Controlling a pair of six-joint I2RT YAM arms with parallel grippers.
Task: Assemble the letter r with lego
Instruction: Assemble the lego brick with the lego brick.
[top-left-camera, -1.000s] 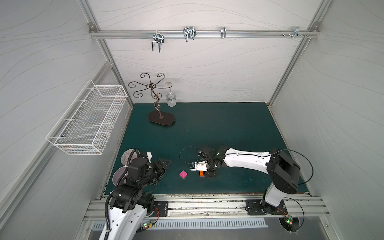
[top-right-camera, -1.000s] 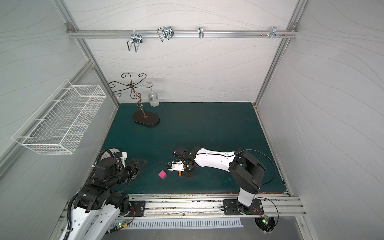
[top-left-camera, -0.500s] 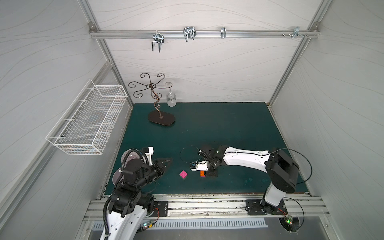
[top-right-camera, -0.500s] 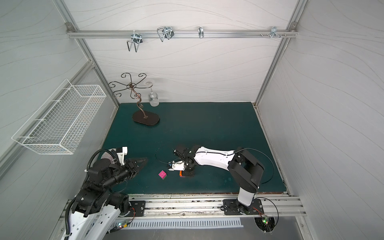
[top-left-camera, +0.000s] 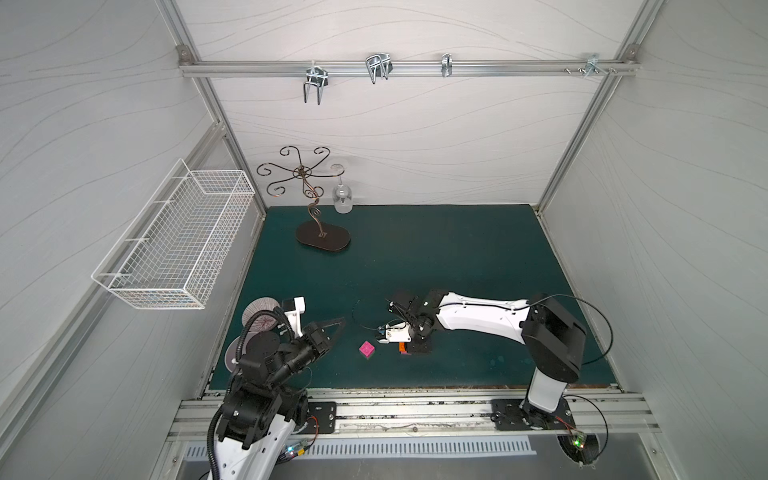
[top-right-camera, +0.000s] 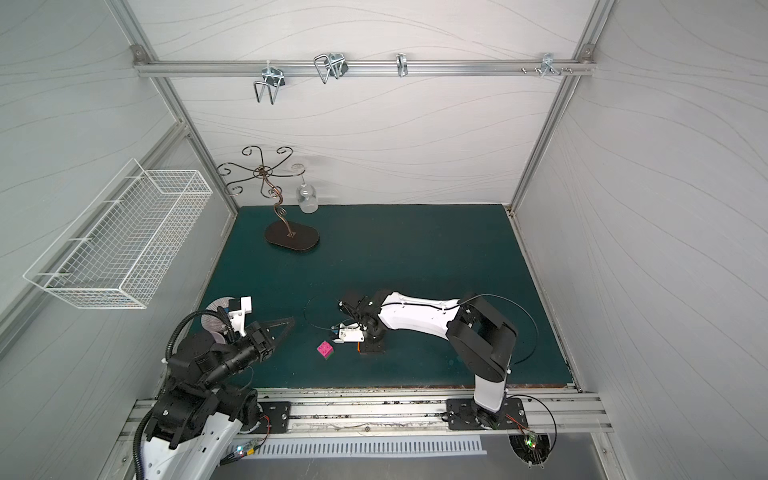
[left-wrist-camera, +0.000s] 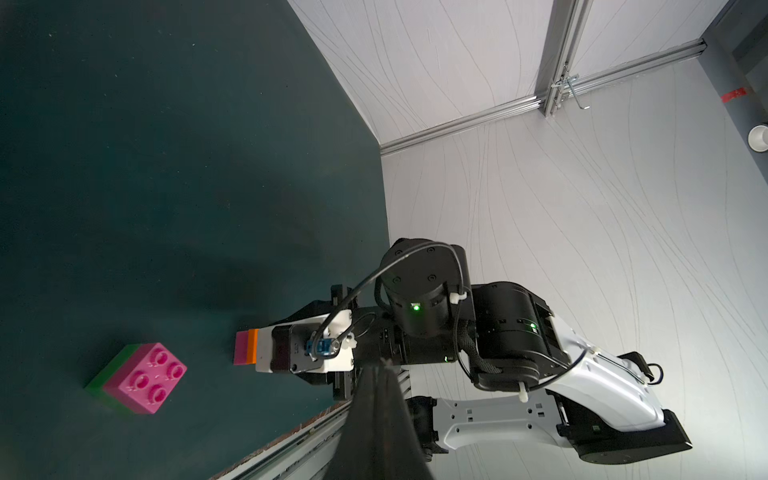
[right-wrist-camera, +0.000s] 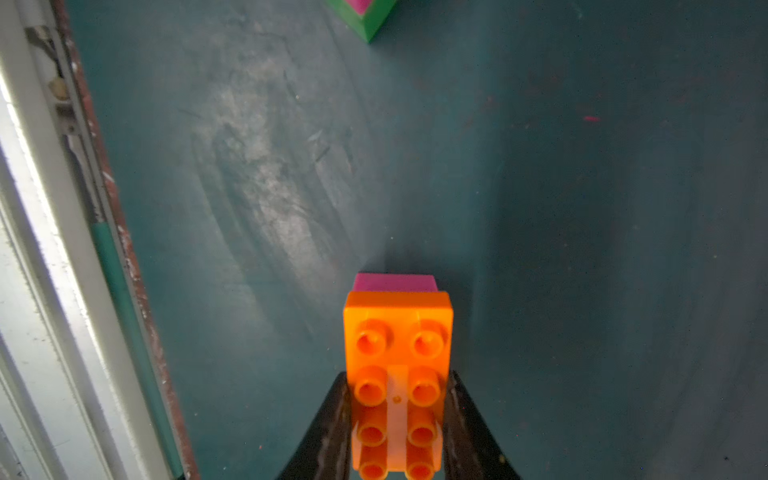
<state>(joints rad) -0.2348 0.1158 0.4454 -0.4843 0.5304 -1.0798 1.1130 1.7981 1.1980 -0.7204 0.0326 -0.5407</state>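
Right pincer (right-wrist-camera: 398, 382) pinches a studded orange brick (right-wrist-camera: 397, 328).
Left pincer (top-left-camera: 337, 323) is pressed together, left of magenta-on-green stack (top-left-camera: 366, 350) on matte surface (top-left-camera: 436, 257).

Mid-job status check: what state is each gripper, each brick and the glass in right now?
left gripper, shut, holding nothing.
right gripper, shut on the orange brick.
orange brick, gripped by its long sides, studs facing the wrist camera.
held magenta brick, joined under the orange brick's free end.
magenta-green pair, joined, loose on the mat, ungripped.
wine glass, hanging upside down from the stand.
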